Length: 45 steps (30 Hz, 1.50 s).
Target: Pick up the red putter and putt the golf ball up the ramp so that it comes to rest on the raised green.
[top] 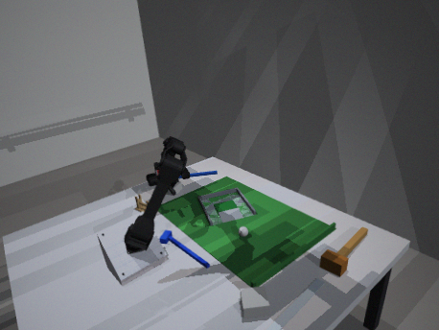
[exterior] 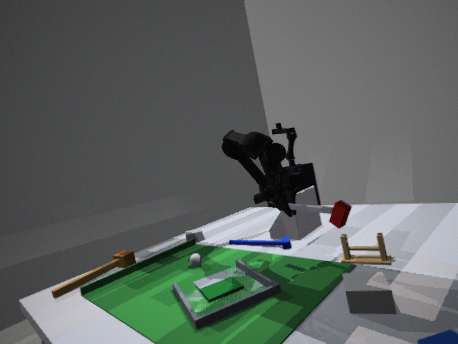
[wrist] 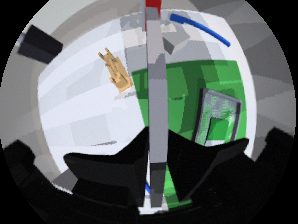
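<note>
the black parallel-jaw tool is clamped nearly shut on the grey shaft of the red-headed putter, holding it off the pale grey desk, roughly level, off to one side of what seems to be a small wooden rack. the white golf ball rests on the green mat, near the grey-framed raised green.

One red-headed grey-shafted putter, two blue mallets, one brown wooden mallet, one white golf ball, one small wooden rack.
</note>
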### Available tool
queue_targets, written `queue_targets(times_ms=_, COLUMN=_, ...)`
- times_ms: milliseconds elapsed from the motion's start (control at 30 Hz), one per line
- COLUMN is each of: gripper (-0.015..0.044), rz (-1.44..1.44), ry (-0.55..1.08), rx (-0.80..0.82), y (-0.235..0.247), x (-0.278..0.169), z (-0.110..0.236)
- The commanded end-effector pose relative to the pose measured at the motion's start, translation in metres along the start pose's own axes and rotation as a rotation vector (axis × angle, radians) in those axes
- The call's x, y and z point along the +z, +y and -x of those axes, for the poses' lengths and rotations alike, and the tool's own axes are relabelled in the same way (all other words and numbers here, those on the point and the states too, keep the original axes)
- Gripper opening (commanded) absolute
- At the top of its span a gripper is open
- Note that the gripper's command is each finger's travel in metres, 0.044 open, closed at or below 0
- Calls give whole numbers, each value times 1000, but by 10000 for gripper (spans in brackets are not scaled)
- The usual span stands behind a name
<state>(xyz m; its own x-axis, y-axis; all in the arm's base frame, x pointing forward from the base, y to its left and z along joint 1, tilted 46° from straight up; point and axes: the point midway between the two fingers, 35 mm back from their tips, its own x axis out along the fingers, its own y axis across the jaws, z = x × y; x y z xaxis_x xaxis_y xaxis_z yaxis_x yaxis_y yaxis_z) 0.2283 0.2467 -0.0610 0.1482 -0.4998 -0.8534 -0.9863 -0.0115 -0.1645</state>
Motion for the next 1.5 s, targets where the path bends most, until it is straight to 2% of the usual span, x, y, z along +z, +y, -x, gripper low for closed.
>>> queue_targets(times_ms=0, gripper=0, rz=-133, ry=7, rx=-15, y=-15, x=-22, z=10)
queue_targets(times_ms=733, gripper=0, rz=-864, ry=55, rx=-101, y=-66, x=-162, z=46)
queue_targets(times_ms=1467, gripper=0, rz=-1588, ry=108, rx=-240, y=-56, x=-303, z=65)
